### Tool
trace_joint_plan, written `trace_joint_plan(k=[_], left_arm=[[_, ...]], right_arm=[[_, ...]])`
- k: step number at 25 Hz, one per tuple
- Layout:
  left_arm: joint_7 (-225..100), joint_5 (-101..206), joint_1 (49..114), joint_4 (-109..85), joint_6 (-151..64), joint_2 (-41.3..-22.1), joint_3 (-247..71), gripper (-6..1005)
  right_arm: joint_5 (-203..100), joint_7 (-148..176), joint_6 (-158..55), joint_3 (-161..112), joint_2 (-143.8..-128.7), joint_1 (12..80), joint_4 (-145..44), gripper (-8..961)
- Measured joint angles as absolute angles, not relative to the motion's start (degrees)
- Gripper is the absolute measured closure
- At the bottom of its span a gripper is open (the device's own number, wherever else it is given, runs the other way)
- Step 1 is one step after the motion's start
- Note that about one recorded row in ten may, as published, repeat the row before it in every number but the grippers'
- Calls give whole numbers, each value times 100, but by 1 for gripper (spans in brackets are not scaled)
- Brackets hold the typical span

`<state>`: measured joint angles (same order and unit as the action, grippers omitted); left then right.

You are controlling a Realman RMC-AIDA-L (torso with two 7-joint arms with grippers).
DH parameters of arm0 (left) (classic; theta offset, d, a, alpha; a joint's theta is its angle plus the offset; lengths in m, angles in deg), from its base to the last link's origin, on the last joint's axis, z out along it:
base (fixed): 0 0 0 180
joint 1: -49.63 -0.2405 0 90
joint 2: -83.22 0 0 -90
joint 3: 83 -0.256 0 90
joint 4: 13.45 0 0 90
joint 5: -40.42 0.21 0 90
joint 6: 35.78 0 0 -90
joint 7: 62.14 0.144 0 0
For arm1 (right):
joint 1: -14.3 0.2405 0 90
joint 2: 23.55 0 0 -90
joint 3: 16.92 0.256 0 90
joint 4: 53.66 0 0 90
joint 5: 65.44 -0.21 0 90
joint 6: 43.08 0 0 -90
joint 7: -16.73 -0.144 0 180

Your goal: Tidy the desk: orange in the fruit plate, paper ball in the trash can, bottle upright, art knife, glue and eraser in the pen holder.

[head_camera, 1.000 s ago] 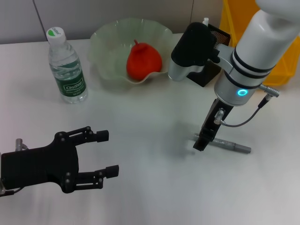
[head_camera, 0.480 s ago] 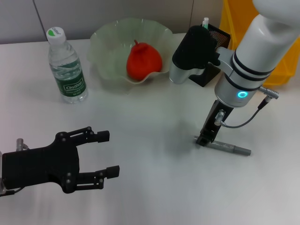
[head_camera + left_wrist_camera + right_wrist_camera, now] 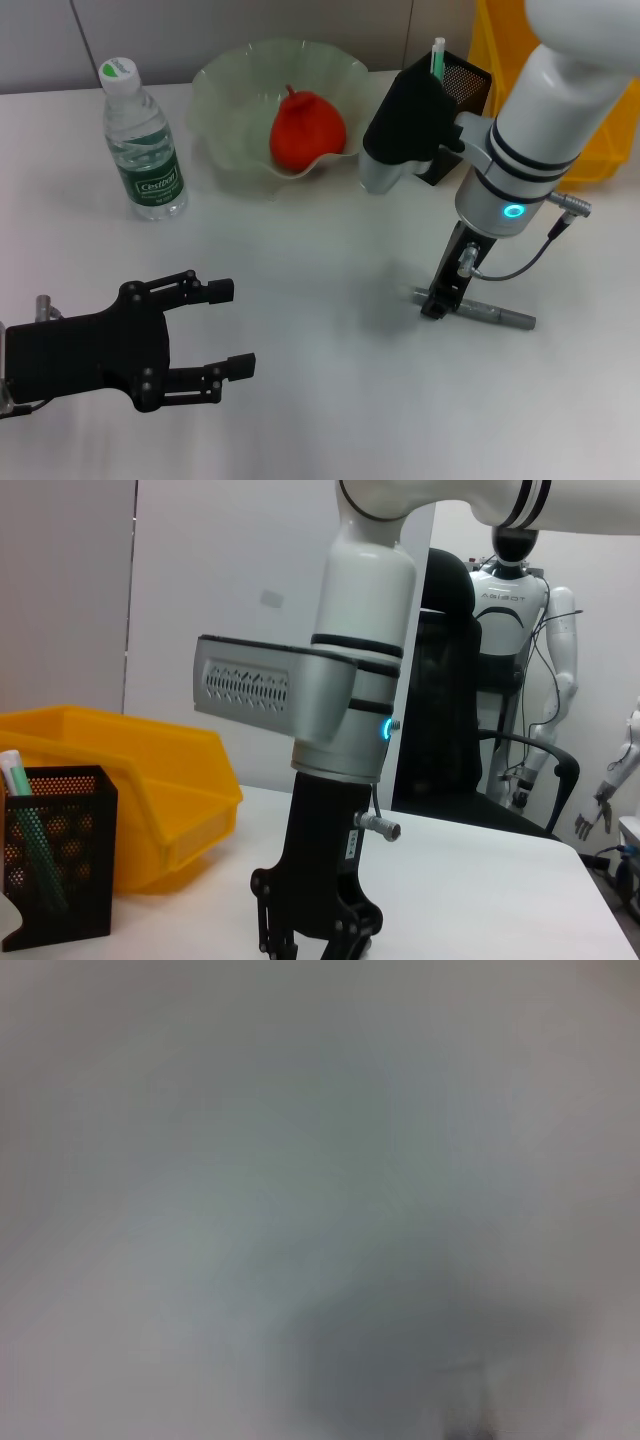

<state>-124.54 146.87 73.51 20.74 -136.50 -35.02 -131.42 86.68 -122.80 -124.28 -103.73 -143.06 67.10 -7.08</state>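
Note:
The grey art knife [image 3: 491, 316] lies flat on the white desk at the right. My right gripper [image 3: 435, 304] points straight down over its left end, fingers closed on it; the left wrist view shows this gripper [image 3: 316, 942] from the side. My left gripper [image 3: 232, 328] rests open and empty low at the front left. The bottle [image 3: 143, 140] stands upright at the back left. The orange [image 3: 307, 128] sits in the pale green fruit plate [image 3: 225, 95]. The black mesh pen holder [image 3: 462, 88] holds a green-and-white stick. Paper ball, glue, eraser and trash can are out of view.
A yellow bin [image 3: 600, 130] stands at the back right behind the pen holder [image 3: 55, 855]. The right wrist view shows only blurred white surface. Bare white desk [image 3: 320, 400] lies between the two grippers.
My right gripper has shifted slightly and settled lower at the knife's left end. The knife, the left gripper and everything else have stayed put.

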Motion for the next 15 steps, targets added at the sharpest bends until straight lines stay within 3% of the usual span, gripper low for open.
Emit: trace_joint_plan(k=[8,12,15], left_arm=[[-12454,14687,7333,2074,-13669,-3506,-13143,172],[-12454,14686,7329,2074,-13672,-3503,-13143,172],[-12454,14686,7327,2074,-13675,-3502,-13143,172]], right_arm=[[8664,-12300,-12417,-10394,-14309,6696,-645,713],[8672,-12329,-12507,-10270,-14288,6647,-402,805],[8770,-12332,-12680,-9979,-14268,6585,-22,804]])
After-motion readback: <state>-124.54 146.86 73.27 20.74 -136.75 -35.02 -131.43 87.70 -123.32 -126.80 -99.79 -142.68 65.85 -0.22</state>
